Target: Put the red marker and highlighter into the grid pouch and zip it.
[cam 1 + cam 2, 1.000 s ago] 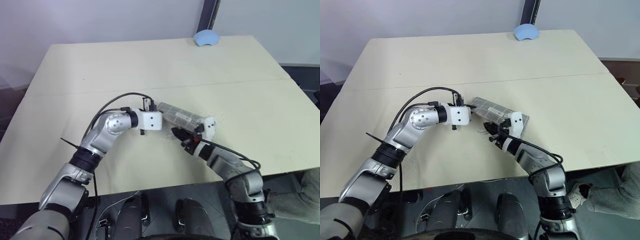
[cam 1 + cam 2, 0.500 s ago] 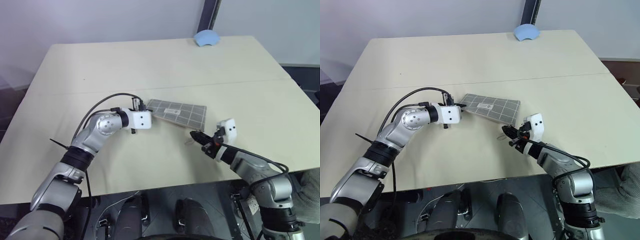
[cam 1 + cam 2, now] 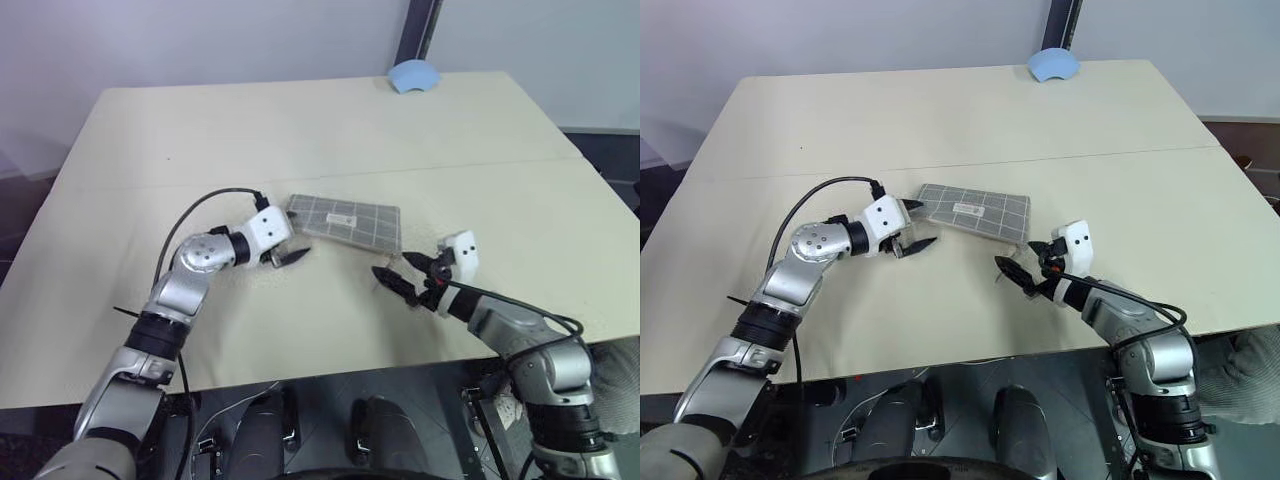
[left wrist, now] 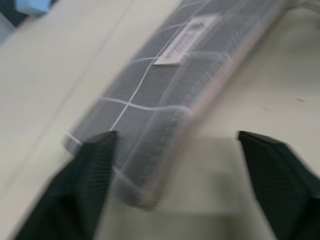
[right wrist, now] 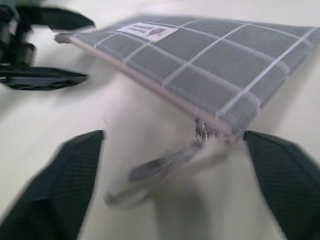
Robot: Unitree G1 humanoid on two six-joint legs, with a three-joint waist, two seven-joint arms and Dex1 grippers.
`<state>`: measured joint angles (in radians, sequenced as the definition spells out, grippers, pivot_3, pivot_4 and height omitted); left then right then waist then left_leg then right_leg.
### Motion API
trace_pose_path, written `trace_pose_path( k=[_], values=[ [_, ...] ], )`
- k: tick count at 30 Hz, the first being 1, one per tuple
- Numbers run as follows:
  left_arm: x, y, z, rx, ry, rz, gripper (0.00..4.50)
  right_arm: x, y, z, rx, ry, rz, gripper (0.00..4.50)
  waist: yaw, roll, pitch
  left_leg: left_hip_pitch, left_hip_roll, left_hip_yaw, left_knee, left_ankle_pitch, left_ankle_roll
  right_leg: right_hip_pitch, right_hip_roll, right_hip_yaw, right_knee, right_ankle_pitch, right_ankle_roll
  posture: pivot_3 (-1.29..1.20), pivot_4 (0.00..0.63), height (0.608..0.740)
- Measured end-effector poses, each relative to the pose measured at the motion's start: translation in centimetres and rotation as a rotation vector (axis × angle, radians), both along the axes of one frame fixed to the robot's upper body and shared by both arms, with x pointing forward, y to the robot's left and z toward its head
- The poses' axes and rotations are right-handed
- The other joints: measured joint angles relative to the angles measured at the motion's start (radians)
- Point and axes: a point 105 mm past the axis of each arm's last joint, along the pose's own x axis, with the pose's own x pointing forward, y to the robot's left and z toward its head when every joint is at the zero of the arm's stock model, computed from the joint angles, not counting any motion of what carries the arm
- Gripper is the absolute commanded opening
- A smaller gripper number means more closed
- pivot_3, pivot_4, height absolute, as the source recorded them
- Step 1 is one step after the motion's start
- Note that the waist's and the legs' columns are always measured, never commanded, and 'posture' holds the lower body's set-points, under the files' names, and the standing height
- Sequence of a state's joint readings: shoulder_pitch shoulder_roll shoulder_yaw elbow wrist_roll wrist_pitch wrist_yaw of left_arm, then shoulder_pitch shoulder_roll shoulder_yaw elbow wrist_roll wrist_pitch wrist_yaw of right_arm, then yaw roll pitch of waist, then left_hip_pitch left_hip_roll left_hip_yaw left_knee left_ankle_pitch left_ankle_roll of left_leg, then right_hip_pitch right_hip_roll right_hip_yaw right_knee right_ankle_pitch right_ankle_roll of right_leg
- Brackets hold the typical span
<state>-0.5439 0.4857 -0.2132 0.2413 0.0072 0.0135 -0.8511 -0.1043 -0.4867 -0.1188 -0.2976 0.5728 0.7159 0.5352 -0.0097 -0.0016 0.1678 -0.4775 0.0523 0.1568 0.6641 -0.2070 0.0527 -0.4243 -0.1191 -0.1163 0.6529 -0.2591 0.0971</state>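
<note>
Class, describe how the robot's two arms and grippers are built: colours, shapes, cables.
Both arms are silver-grey metal with black rings at the joints and loose black cables. Each wrist ends in a white block. The left gripper and right gripper each have two black pointed fingers.

On the table (image 3: 300, 130) there is one grid pouch (image 3: 345, 222), grey with white grid lines. It carries one small white label (image 3: 342, 217) on its upper face and one zipper pull (image 5: 165, 162) hanging from the corner of its zippered edge. One small blue object (image 3: 412, 75) sits at the table's far edge. Two robot arms reach over the tabletop, each ending in one gripper: one left gripper (image 3: 285, 245) and one right gripper (image 3: 408, 273). Each gripper has two black fingers, making four fingers in all. One black cable (image 3: 200, 210) loops above the left arm, and one runs along the right forearm.
</note>
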Motion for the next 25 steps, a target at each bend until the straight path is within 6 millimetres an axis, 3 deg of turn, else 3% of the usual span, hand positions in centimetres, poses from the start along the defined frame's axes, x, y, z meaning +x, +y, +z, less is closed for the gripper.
trace_pose_path(
  k=[7, 10, 14, 18, 25],
  values=[
    [-3.4, 3.5, 1.4, -0.206, 0.136, -0.06, 4.04, -2.1, -4.2, 1.1, -0.085, -0.01, -0.058, 4.5, -0.002, 0.0, 0.0, 0.0, 0.001, 0.0, 0.0, 0.0, 0.0, 0.0, 0.0, 0.0, 0.0, 0.0, 0.0, 0.0, 0.15, 0.74],
    [-3.8, 4.9, 2.4, -0.326, 0.199, -0.013, 4.04, -3.2, -5.3, 2.3, -0.111, -0.059, -0.065, 4.5, 0.005, 0.0, 0.0, 0.001, 0.0, -0.002, 0.0, 0.0, -0.001, 0.002, 0.0, 0.0, -0.001, 0.0, -0.001, 0.0, 0.15, 0.74],
    [-3.8, 7.5, 3.6, -0.337, 0.151, 0.022, 4.04, -4.9, -7.1, 2.9, -0.148, -0.1, -0.066, 4.5, 0.012, 0.0, 0.0, 0.004, 0.0, -0.001, 0.0, -0.002, -0.003, 0.002, 0.0, 0.0, -0.005, -0.002, -0.004, 0.0, 0.15, 0.74],
    [-2.8, 13.4, 2.4, -0.317, 0.177, 0.203, 4.04, -7.5, -10.3, 2.7, -0.288, -0.102, -0.041, 4.5, 0.021, 0.001, 0.0, 0.004, 0.0, -0.001, -0.001, -0.002, -0.002, 0.001, 0.0, 0.0, -0.006, -0.002, -0.004, 0.0, 0.15, 0.74],
    [-2.7, 15.2, 0.8, -0.357, 0.219, 0.26, 4.04, -8.3, -12.3, 2.3, -0.389, -0.138, -0.009, 4.5, 0.022, 0.001, 0.0, 0.004, 0.0, -0.001, -0.001, -0.003, -0.002, 0.001, -0.003, 0.0, -0.007, -0.002, -0.005, 0.0, 0.15, 0.74]
  ],
)
